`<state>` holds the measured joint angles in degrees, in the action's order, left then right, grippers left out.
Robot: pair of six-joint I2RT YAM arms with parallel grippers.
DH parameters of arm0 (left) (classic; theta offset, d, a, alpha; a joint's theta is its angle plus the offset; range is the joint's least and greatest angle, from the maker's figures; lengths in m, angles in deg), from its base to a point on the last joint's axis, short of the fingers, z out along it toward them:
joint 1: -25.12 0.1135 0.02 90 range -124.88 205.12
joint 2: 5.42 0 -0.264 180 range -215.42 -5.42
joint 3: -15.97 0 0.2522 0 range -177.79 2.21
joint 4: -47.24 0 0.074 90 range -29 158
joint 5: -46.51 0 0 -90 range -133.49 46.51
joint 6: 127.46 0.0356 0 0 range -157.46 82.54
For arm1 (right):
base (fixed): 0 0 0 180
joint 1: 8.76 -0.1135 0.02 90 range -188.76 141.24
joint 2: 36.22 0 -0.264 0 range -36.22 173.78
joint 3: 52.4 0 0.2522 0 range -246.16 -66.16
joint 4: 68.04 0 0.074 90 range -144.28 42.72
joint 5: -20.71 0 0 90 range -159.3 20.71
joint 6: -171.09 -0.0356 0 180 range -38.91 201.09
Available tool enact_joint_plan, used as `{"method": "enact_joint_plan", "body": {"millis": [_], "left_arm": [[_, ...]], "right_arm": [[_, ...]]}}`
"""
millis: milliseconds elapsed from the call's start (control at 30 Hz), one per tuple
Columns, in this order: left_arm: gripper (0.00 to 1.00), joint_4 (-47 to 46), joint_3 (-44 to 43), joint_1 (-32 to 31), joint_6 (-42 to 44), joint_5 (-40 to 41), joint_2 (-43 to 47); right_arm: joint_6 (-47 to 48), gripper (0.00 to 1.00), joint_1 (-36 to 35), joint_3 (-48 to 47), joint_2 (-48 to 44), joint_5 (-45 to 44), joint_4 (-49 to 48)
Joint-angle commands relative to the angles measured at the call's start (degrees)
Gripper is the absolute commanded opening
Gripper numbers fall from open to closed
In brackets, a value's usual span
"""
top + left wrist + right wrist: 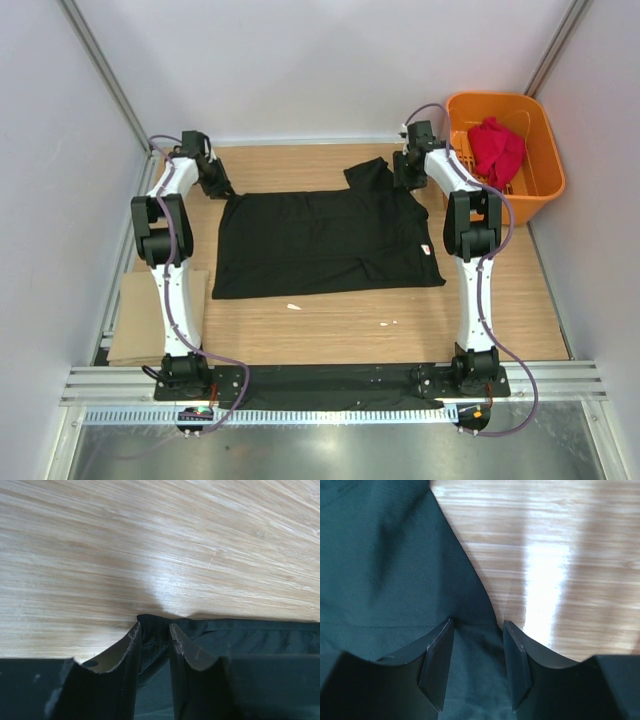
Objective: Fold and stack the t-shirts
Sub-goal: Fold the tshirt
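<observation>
A tan cardboard sheet point(140, 325) lies at the near left edge of the table point(400, 335), partly covered by the left arm. The black t-shirt point(320, 245) lies spread flat mid-table, with one sleeve bunched at its far right. At the shirt's far left corner, the left pincer point(152, 642) is pressed nearly together, pinching a fold of black cloth. At the far right, the right pincer point(477, 657) stands spread over the shirt's edge; contact with the cloth cannot be judged. The top view hides both sets of fingertips. The red t-shirt point(497, 148) lies crumpled in the orange basket point(540, 190) at the far right corner; its outline cannot be made out.
</observation>
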<state>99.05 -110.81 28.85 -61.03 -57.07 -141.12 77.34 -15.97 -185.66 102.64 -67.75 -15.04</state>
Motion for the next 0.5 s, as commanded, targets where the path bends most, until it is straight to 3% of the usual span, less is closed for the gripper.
{"method": "enact_joint_plan", "body": {"millis": [0, 200, 233, 333, 367, 467], "left_arm": [[0.29, 0.98, -2.74, -0.21, 0.81, -1.00, -1.85], [0.16, 1.77, -4.94, -0.21, 0.81, -1.00, -2.46], [0.14, 1.95, -5.37, -0.21, 0.90, -0.83, -2.73], [0.00, 2.56, -6.34, -0.21, 0.90, -0.39, -2.73], [0.00, 2.74, -6.43, -0.21, 0.90, -0.30, -2.64], [0.00, 3.09, -7.04, -0.12, 0.64, 0.40, -2.29]], "right_arm": [[-0.03, 0.50, -0.01, -2.66, 1.75, 2.41, 1.18], [-0.03, 0.46, 0.08, -5.74, 3.77, 3.82, 2.15], [0.06, 0.37, 0.17, -5.92, 4.04, 4.34, 2.07], [-0.21, 0.26, 0.26, -6.18, 4.13, 5.66, 1.72], [-0.47, 0.17, 0.35, -6.18, 4.04, 5.58, 1.63], [-0.56, 0.06, 0.52, -6.97, 3.43, 5.23, 1.54]]}}
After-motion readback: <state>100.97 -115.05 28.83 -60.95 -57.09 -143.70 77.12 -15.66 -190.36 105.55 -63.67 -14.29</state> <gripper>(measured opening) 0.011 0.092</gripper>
